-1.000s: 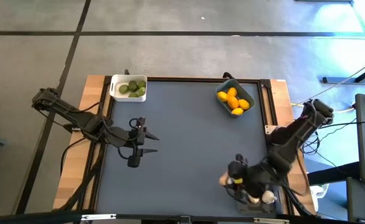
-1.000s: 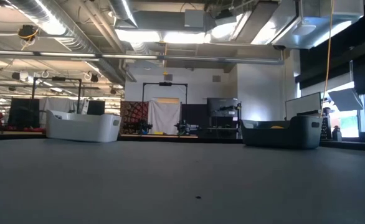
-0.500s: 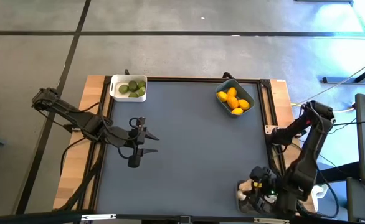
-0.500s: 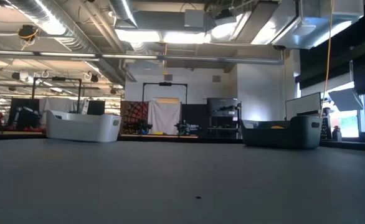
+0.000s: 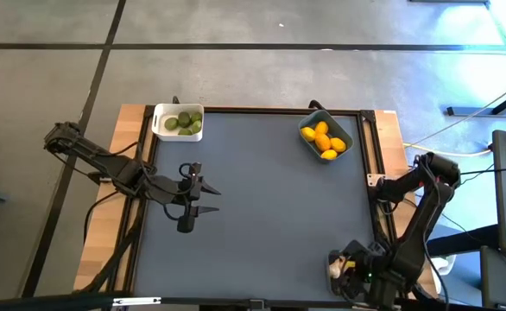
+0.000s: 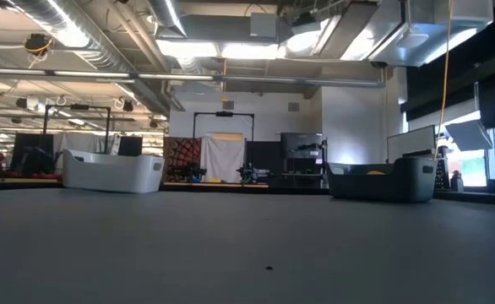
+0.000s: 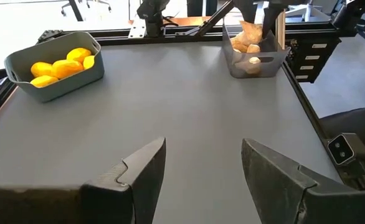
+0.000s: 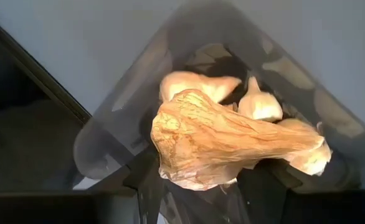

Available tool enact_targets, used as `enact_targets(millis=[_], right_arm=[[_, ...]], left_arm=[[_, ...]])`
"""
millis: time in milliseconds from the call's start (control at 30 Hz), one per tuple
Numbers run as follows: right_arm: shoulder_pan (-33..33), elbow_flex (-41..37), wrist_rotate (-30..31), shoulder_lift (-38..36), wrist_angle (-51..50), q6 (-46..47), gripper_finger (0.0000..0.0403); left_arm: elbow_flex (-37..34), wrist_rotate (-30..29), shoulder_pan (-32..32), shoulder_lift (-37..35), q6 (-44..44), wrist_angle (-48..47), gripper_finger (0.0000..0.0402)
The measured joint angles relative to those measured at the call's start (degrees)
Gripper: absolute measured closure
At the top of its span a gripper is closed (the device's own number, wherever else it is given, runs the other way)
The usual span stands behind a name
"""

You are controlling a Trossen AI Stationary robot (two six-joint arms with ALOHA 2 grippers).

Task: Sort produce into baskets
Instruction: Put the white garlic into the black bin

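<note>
Hanging over the clear, see-through tray (image 8: pixel 108 143) at the bench's (image 5: pixel 262 199) near right corner, the right tool (image 8: pixel 210 186) pinches a papery, ridged garlic bulb (image 8: pixel 226 146); more whitish bulbs lie inside. The left tool (image 7: pixel 201 168) hovers open over the matte grey surface. Smooth yellow lemons (image 5: pixel 325 141) fill the blue-grey basket (image 5: pixel 308 123), green fruits (image 5: pixel 182 122) the rounded white one (image 5: pixel 160 112).

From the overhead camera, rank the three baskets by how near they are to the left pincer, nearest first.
1. White basket with the green fruit, at the table's far left corner, nearest to the left pincer.
2. Blue-grey basket with the yellow fruit, at the far right.
3. Clear basket with the garlic, at the near right corner under the right arm, farthest.
</note>
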Motion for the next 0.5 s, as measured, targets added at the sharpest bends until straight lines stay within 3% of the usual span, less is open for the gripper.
enact_targets(millis=[267,500], right_arm=[[-0.17,0.0,-1.8,0.6,0.06,3.43,0.0216],[-0.04,0.0,-1.82,0.6,0.08,4.6,0.0147]], left_arm=[[0.01,-0.47,0.0,0.0,1.16,-0.01,0.0196],[0.02,-2.43,0.0,0.0,-0.24,0.0,0.0196]])
